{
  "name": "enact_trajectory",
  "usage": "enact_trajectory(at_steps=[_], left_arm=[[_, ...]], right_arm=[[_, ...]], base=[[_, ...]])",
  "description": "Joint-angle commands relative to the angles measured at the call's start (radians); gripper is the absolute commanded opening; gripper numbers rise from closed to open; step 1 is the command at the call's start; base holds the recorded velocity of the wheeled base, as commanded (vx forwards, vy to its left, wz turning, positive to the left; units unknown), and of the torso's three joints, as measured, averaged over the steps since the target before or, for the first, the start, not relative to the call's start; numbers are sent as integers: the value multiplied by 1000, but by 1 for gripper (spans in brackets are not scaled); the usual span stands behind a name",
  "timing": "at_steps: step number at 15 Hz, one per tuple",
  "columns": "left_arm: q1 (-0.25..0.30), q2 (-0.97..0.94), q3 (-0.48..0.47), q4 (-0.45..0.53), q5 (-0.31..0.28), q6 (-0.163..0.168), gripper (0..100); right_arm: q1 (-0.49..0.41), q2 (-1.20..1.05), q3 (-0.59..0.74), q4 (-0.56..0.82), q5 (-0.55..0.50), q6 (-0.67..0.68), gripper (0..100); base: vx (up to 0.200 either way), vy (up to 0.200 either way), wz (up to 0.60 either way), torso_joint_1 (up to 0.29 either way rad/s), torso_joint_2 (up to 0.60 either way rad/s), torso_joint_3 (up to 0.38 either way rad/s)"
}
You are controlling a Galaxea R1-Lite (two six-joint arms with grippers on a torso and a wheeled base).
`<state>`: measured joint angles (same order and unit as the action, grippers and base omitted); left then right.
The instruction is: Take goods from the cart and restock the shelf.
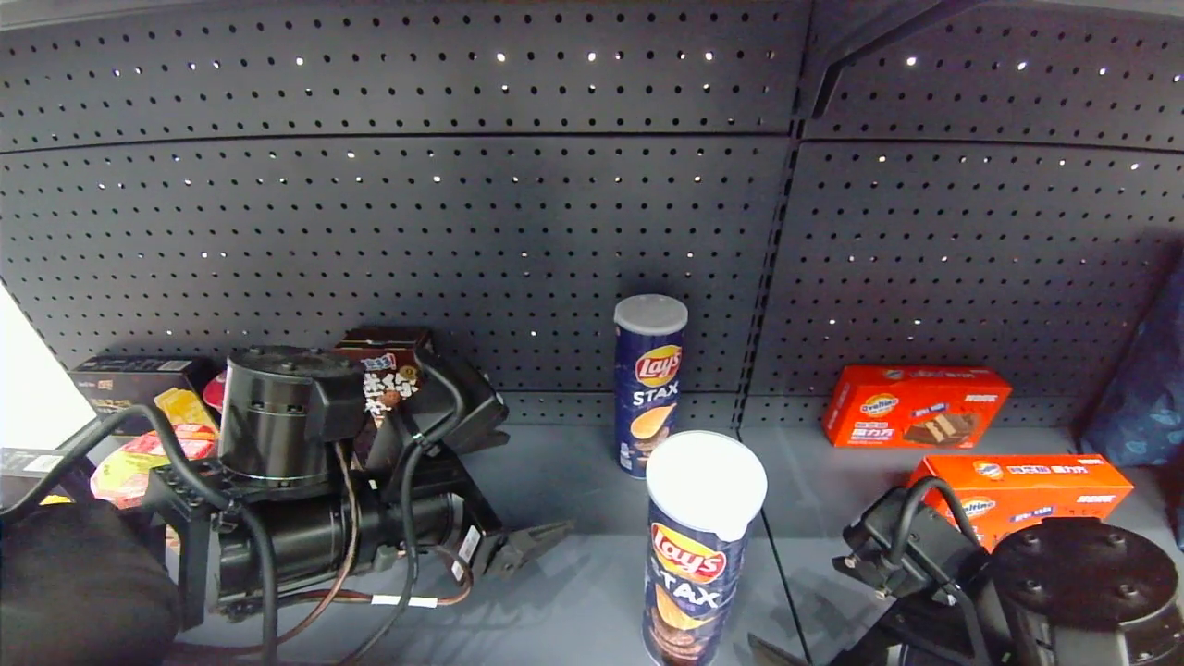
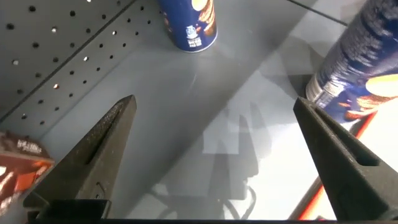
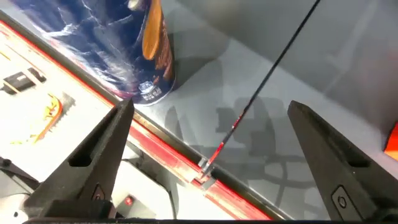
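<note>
Two dark blue chip cans stand upright on the grey shelf. One can is near the pegboard back, and its base shows in the left wrist view. The other can stands at the front edge, shown in the wrist views. My left gripper hovers low over the shelf left of the front can, open, with bare shelf between its fingers. My right gripper sits at the shelf's front edge right of that can, open and holding nothing.
Two orange boxes lie on the right shelf section, with a blue bag at the far right. A brown box, snack packets and a dark box crowd the left. A red strip lines the shelf edge.
</note>
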<state>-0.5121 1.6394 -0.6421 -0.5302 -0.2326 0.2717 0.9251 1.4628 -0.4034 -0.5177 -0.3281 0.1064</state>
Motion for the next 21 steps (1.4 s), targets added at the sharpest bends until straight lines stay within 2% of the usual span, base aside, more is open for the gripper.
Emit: enact_trajectory(at_steps=[1, 2, 4, 6, 14, 21], left_arm=[[-2, 57, -30, -1, -1, 9, 100], [-22, 163, -117, -1, -1, 18, 100], [-32, 234, -186, -1, 7, 14, 100], [-40, 297, -260, -1, 13, 14, 100], [-60, 323, -271, -2, 13, 14, 100], [-62, 332, -277, -27, 13, 14, 100]], right_arm=[[4, -25, 3, -1, 1, -1, 100], [17, -48, -11, -2, 17, 4, 100], [31, -48, -17, -2, 35, 19, 100], [120, -45, -40, -1, 32, 62, 100], [118, 5, -49, -1, 34, 73, 100], [34, 68, -77, 1, 23, 68, 100]], base=[[0, 0, 0, 0, 0, 0], [0, 0, 0, 0, 0, 0], [0, 0, 0, 0, 0, 0], [0, 0, 0, 0, 0, 0], [0, 0, 0, 0, 0, 0], [0, 0, 0, 0, 0, 0]])
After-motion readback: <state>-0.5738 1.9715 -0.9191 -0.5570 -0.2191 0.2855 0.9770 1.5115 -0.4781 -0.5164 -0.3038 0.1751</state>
